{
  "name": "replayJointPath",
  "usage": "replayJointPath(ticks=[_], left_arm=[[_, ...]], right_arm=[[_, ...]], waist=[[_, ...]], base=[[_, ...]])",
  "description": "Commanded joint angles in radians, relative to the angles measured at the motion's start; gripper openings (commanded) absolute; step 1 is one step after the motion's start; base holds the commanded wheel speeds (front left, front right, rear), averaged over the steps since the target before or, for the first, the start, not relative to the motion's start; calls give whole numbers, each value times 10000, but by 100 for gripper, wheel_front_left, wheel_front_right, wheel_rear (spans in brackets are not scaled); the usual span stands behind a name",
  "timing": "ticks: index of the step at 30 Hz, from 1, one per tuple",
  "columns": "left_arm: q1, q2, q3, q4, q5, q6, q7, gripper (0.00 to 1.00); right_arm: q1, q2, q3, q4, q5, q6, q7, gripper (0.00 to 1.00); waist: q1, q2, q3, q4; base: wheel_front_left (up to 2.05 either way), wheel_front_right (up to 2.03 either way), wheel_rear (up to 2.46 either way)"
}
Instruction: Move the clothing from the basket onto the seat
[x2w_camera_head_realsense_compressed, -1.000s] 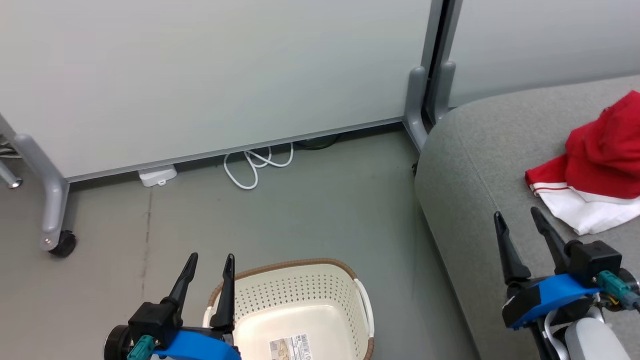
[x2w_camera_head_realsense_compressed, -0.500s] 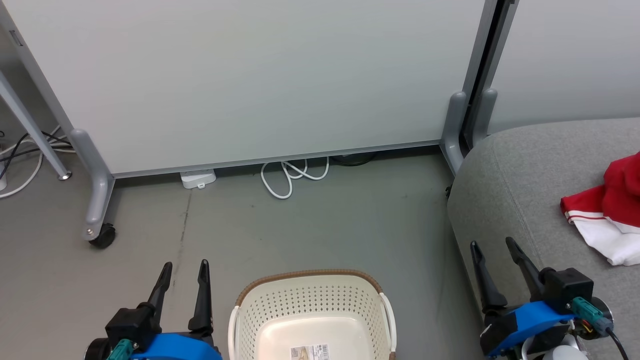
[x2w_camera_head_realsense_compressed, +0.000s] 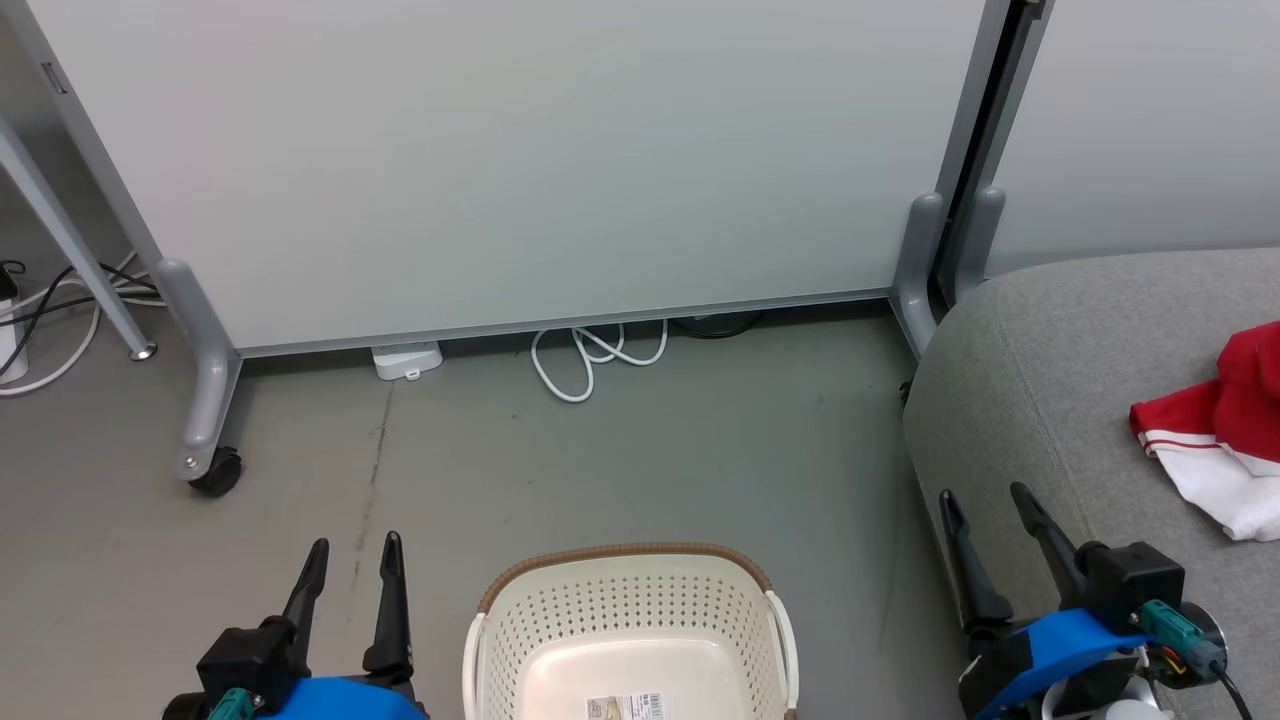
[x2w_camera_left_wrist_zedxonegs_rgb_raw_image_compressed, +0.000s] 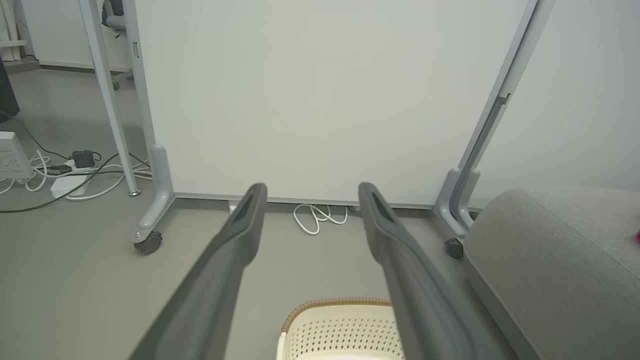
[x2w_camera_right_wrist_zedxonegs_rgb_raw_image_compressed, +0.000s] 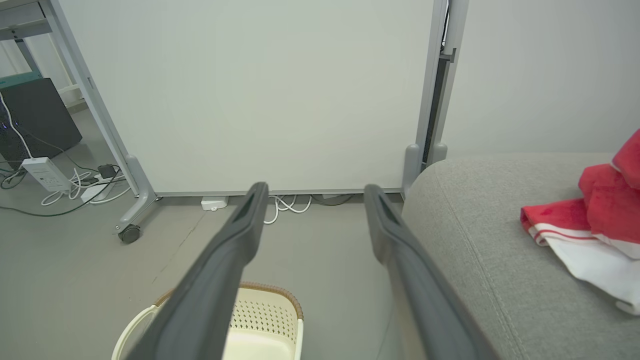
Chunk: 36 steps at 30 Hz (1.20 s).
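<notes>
The cream basket (x2w_camera_head_realsense_compressed: 630, 610) with a brown rim stands on the floor at the bottom centre, holding just a paper label; its rim (x2w_camera_left_wrist_zedxonegs_rgb_raw_image_compressed: 335, 303) and side (x2w_camera_right_wrist_zedxonegs_rgb_raw_image_compressed: 265, 315) also show from the wrists. Red and white clothing (x2w_camera_head_realsense_compressed: 1215, 440) lies on the grey seat (x2w_camera_head_realsense_compressed: 1040, 360) at the right edge, also seen as clothing (x2w_camera_right_wrist_zedxonegs_rgb_raw_image_compressed: 590, 220) on the seat (x2w_camera_right_wrist_zedxonegs_rgb_raw_image_compressed: 480, 210) in the right wrist view. My left gripper (x2w_camera_head_realsense_compressed: 350, 548) is open with nothing in it, left of the basket. Open and holding nothing too, my right gripper (x2w_camera_head_realsense_compressed: 985, 495) hovers at the seat's front left edge.
A white partition panel (x2w_camera_head_realsense_compressed: 520, 160) on grey wheeled feet (x2w_camera_head_realsense_compressed: 205, 400) stands behind the basket. A white cable coil (x2w_camera_head_realsense_compressed: 590, 355) and a small white box (x2w_camera_head_realsense_compressed: 407, 360) lie at its base. More cables and a power strip (x2w_camera_right_wrist_zedxonegs_rgb_raw_image_compressed: 45, 175) lie to the left.
The head camera has swung left and pulled back, so the seat and clothing slid to the right edge and the basket sank lower. Both grippers stay open and hold nothing.
</notes>
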<state>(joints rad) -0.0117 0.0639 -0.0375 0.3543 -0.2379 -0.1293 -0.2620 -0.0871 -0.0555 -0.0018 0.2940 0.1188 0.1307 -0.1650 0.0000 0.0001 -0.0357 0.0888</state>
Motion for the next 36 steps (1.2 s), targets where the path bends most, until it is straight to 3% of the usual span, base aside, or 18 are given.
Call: replayJointPath(ticks=[1,19,20,26,36], left_arm=[[60,13,-12,17,-66,-11,-43,100],[-8,73,-255,121,-185,-12,-43,100],[47,25,-245,111,-168,-2,0,0],[340,-68,-266,573,-287,-2,88,0],[141,-76,-10,340,-2108,-4,595,0]], right_arm=[[174,37,-12,-76,-25,1,44,100],[340,61,64,-209,190,1,102,100],[191,36,61,-172,168,0,110,0],[379,48,34,341,286,0,183,0],[272,48,-145,233,2274,0,558,0]], waist=[[0,-1,-1,-1],[0,-1,74,-26],[0,-1,76,-27],[0,-1,84,-33],[0,-1,108,-101]], base=[[0,0,0],[0,0,0],[0,0,0],[0,0,0],[0,0,0]])
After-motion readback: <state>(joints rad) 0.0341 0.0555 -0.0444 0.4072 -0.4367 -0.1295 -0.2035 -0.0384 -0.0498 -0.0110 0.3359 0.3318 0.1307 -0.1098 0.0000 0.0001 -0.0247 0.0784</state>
